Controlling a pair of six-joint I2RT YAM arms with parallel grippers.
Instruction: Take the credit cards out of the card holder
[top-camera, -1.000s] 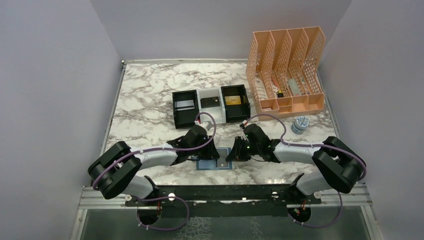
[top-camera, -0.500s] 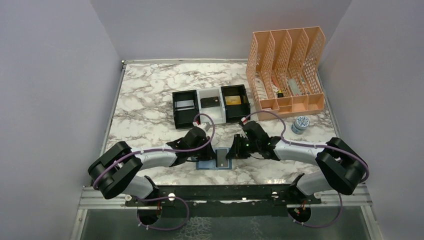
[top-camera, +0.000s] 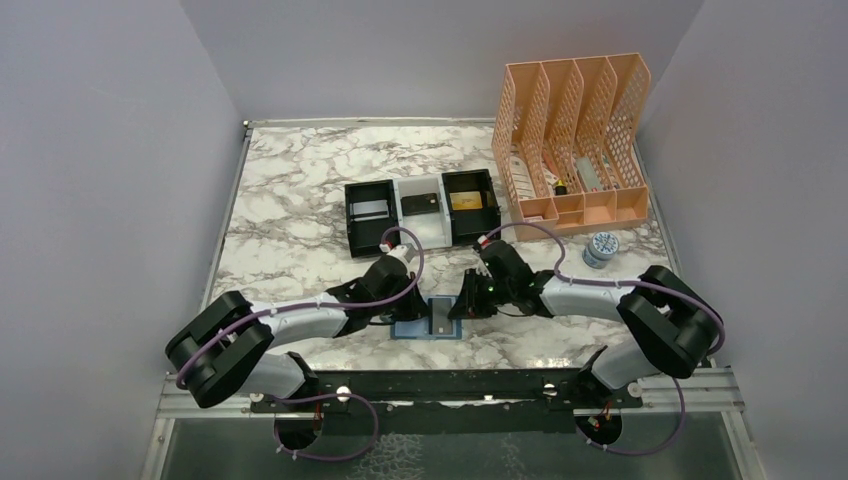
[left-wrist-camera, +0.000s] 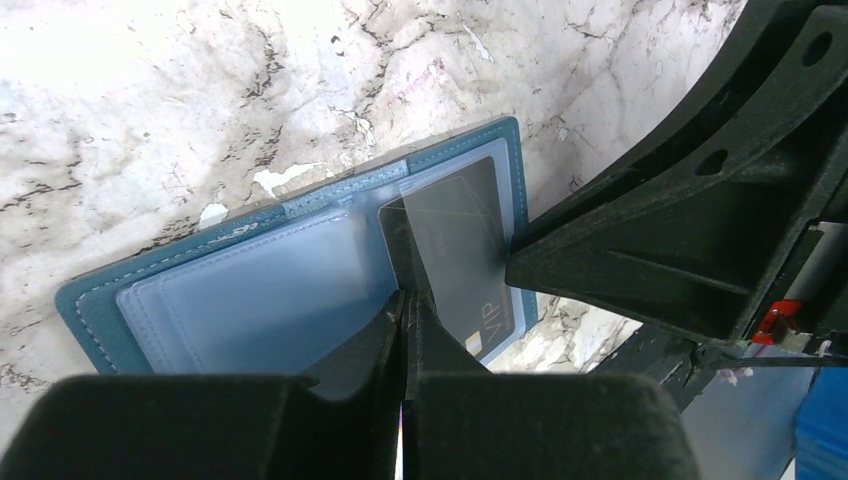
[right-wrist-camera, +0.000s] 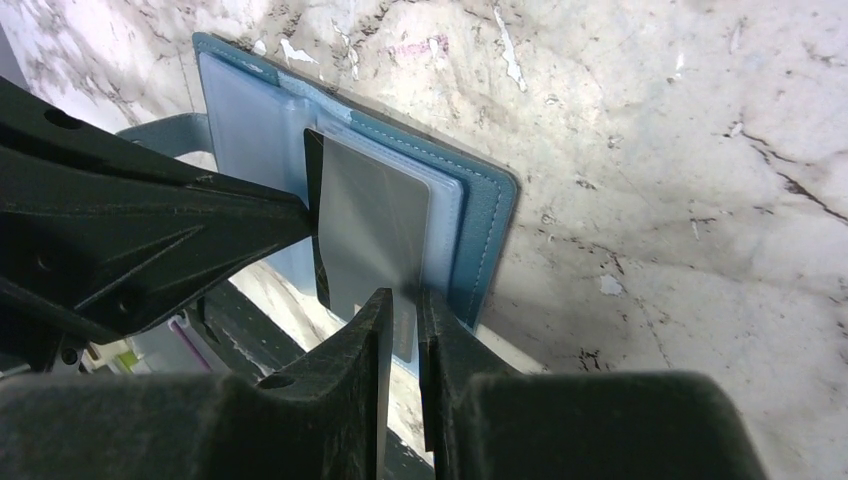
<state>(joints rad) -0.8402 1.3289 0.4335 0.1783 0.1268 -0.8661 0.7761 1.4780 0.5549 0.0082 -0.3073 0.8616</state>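
The card holder (left-wrist-camera: 250, 295) is pinned open by the clenched left gripper (left-wrist-camera: 404, 300) — so it cannot slide. A credit card (right-wrist-camera: 372, 220) is pressed at its edge by the right gripper (right-wrist-camera: 404, 300) for withdrawal

- At near edge of table (top-camera: 290, 200), centred between arms: holder (top-camera: 408, 329), opened flat, panels side by side.
- On right panel: card (top-camera: 439, 316), partly out of pocket.
- Left of card, over holder's fold: left gripper (top-camera: 418, 306), fingertips pressed together.
- Right of holder: right gripper (top-camera: 457, 306), one fingertip on either side of card's edge.
- Behind holder, mid-table: tray (top-camera: 352, 225), three compartments side by side, one of tray cards (top-camera: 420, 203) in each.
- Right of tray, at rear right: rack (top-camera: 575, 140).
- In front of rack, near right edge: tin (top-camera: 600, 248).
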